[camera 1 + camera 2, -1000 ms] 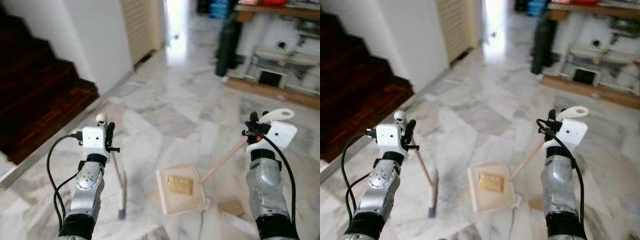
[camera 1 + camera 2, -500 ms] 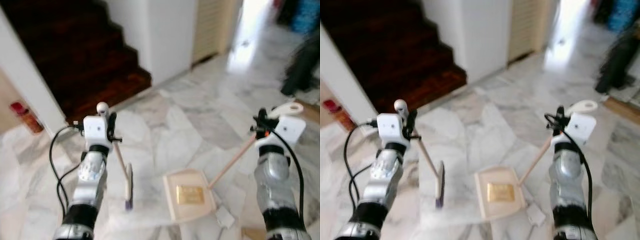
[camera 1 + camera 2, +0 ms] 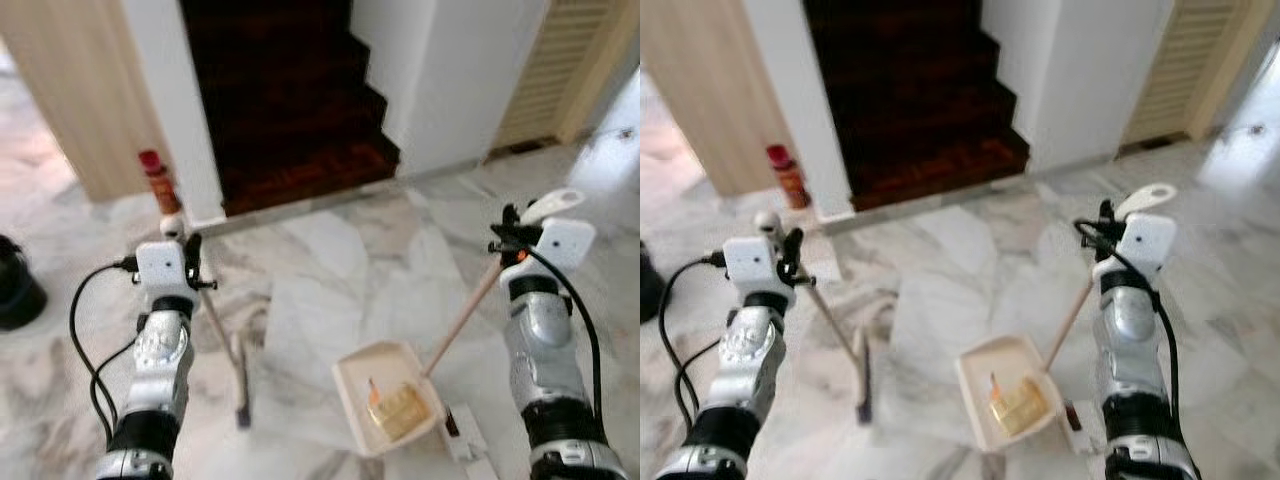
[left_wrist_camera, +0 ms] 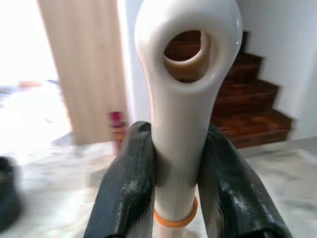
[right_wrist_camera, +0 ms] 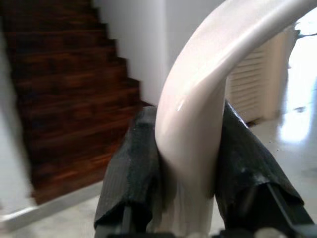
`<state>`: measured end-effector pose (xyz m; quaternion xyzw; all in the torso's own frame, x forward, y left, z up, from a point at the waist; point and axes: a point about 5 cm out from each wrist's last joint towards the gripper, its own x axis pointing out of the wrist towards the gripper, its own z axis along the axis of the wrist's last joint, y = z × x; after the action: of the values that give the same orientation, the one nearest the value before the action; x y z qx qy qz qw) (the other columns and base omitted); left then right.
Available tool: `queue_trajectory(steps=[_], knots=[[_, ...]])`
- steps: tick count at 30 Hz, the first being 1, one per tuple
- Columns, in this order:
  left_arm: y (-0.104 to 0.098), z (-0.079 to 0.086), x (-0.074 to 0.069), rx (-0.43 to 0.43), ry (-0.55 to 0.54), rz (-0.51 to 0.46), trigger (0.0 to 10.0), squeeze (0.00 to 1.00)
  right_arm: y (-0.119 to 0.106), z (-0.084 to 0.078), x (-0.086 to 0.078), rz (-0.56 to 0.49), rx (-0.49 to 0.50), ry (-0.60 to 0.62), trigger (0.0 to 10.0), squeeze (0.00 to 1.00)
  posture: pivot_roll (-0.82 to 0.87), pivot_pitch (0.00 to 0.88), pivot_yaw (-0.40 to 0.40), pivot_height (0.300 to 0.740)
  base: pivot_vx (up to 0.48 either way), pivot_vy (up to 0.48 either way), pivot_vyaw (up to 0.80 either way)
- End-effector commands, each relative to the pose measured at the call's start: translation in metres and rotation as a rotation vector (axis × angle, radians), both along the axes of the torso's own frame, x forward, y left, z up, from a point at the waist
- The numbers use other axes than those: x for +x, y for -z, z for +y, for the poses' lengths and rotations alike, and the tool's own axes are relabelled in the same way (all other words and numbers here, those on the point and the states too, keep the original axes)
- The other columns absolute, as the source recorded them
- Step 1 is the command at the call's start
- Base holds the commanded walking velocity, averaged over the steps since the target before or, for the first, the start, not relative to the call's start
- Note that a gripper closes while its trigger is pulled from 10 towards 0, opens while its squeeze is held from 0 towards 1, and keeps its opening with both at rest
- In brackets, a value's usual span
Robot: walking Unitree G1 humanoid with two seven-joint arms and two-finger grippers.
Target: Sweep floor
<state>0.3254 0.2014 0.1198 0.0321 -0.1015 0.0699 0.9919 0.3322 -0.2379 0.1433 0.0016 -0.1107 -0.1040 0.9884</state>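
Hard to make out: the small tan lumpy debris (image 3: 400,405) in the pan was blurry, w/ a thin orange sliver beside it; couldn't tell what it was. A dark round object (image 3: 15,285) was cut off at the frame's left edge. A small flat white item (image 3: 468,437) lay on the floor just beside the pan, unclear what.

The left gripper (image 4: 174,163) had its jaws clamped on the glossy cream plastic broom handle (image 4: 185,99), just below the handle's looped end w/ a round hanging hole; an orange ring circled the shaft under the black textured fingers (image 4: 130,183). The thin tan broom stick (image 3: 218,335) ran down and fwd-right from that grip to the dark brush head (image 3: 241,405), which met the polished grey-veined white marble floor (image 3: 320,270).

The right gripper (image 5: 185,168) had its jaws shut around the curved cream plastic dustpan handle (image 5: 198,99). Its pale wooden-looking rod (image 3: 462,320) slanted down and left to the cream rectangular dustpan (image 3: 385,395), lying flat on the floor between the two arms, brush head near but apart from it.

Ahead: dark reddish wooden stairs (image 3: 290,90) between white walls, a red bottle-shaped thing (image 3: 155,180) at the wall's foot, a louvred beige door (image 3: 545,70) far right.
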Motion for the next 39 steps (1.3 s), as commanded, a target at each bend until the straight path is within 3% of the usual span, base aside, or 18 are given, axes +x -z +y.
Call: queue_trajectory(steps=[1, 12, 15, 16, 24, 32, 39], knots=[[-0.005, -0.003, -0.003, 0.001, 0.009, -0.04, 10.0, 0.0, -0.006, -0.004, -0.004, -0.043, 0.026, 0.007, 10.0, 0.0, -0.09, 0.0, -0.001, 0.74, 0.0, 0.0, 0.0], [0.012, -0.024, -0.016, -0.017, 0.082, 0.029, 10.0, 0.0, 0.012, -0.022, -0.026, 0.01, 0.071, 0.049, 10.0, 0.0, -0.12, 0.0, 0.046, 0.74, 0.0, 0.0, 0.0], [0.013, -0.023, -0.018, -0.012, 0.087, 0.037, 10.0, 0.0, 0.015, -0.022, -0.028, 0.016, 0.082, 0.059, 10.0, 0.0, -0.11, 0.0, 0.055, 0.74, 0.0, 0.0, 0.0], [0.014, -0.018, -0.02, -0.003, 0.082, 0.046, 10.0, 0.0, 0.02, -0.023, -0.029, 0.028, 0.133, 0.088, 10.0, 0.0, -0.11, 0.0, 0.065, 0.74, 0.0, 0.0, 0.0], [0.001, -0.006, -0.007, 0.009, 0.043, 0.01, 10.0, 0.0, 0.022, -0.007, -0.015, 0.039, 0.301, 0.098, 10.0, 0.0, -0.1, 0.0, 0.042, 0.74, 0.0, 0.0, 0.0], [-0.01, 0.018, -0.014, 0.028, -0.047, -0.04, 10.0, 0.0, 0.031, 0.013, 0.002, 0.094, 0.369, 0.069, 10.0, 0.0, 0.03, 0.0, -0.017, 0.74, 0.0, 0.0, 0.0], [-0.018, 0.017, -0.013, 0.019, -0.071, -0.076, 10.0, 0.0, 0.02, 0.013, 0.016, 0.099, 0.363, 0.044, 10.0, 0.0, 0.09, 0.0, -0.074, 0.74, 0.0, 0.0, 0.0]])
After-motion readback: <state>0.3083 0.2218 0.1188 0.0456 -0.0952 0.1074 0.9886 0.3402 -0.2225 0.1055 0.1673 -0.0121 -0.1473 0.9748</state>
